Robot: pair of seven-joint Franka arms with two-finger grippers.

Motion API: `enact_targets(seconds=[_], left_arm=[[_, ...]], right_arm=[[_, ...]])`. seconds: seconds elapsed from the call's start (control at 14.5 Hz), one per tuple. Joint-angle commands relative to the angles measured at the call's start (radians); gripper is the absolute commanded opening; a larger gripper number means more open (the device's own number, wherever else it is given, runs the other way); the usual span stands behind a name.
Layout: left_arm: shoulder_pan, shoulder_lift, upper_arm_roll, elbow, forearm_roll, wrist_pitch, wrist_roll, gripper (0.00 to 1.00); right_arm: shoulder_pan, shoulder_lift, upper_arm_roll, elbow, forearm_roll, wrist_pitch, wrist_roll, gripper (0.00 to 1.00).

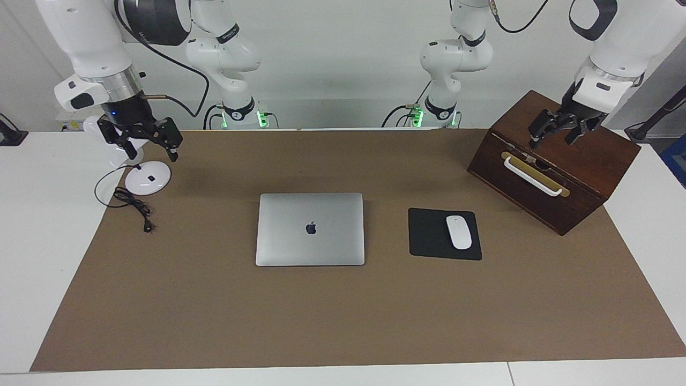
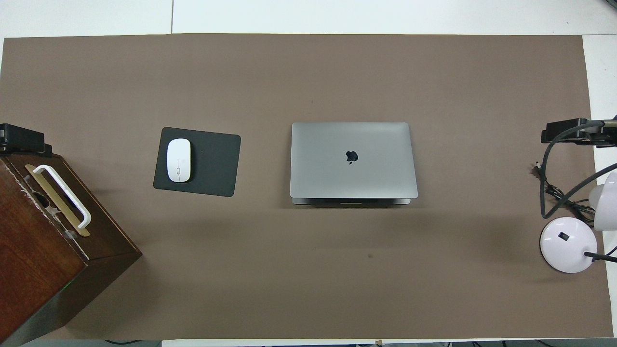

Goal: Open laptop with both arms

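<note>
the left gripper [image 1: 557, 134] hangs over the top of the wooden box [image 1: 589, 161], its fingers [image 1: 536, 140] spread apart and holding nothing. the right gripper [image 1: 143, 140] hangs beside the white lamp base [image 1: 148, 177] at the right arm's end of the counter [image 1: 32, 214], fingers [image 1: 173, 154] also spread wide, nothing between them. both are well apart from the laptop [image 1: 310, 229], which lies shut and flat in the middle of the brown mat [image 1: 343, 321], apple logo up. beside it, toward the left arm's end, a white mouse [image 1: 459, 231] rests on a black mouse pad [image 1: 429, 236]. a black cable [image 1: 131, 203] trails from the lamp base across the mat's edge.
</note>
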Motion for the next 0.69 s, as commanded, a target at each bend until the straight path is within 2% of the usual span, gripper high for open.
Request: enact_targets(seconds=[0.0,0.07,0.14,0.21,0.28,0.41,0.62], left_arm=[[-0.001,-0.022,0.002,-0.023,-0.009,0.014,-0.014,0.95],[-0.001,-0.022,0.002,-0.023,-0.009,0.02,-0.014,0.81],[-0.001,-0.022,0.002,-0.023,-0.009,0.023,-0.021,0.55],[-0.001,-0.022,0.002,-0.023,-0.009,0.029,-0.023,0.22],[0.001,-0.022,0.002,-0.023,-0.009,0.034,-0.021,0.0],[0.004,-0.02,0.001,-0.023,-0.009,0.036,-0.023,0.0],[0.007,-0.019,0.002,-0.022,-0.027,0.04,-0.032,0.0]], right_arm=[[-0.022,-0.088,0.008,-0.148,0.035,0.122,-0.053,1.0],[-0.022,-0.104,0.008,-0.182,0.035,0.16,-0.055,1.0],[-0.022,-0.119,0.008,-0.212,0.046,0.189,-0.056,1.0],[-0.022,-0.136,0.008,-0.249,0.072,0.223,-0.062,1.0],[-0.022,-0.157,0.008,-0.295,0.113,0.273,-0.076,1.0],[-0.022,-0.193,0.008,-0.372,0.176,0.368,-0.096,1.0],[-0.02,-0.217,0.008,-0.415,0.32,0.418,-0.104,1.0]])
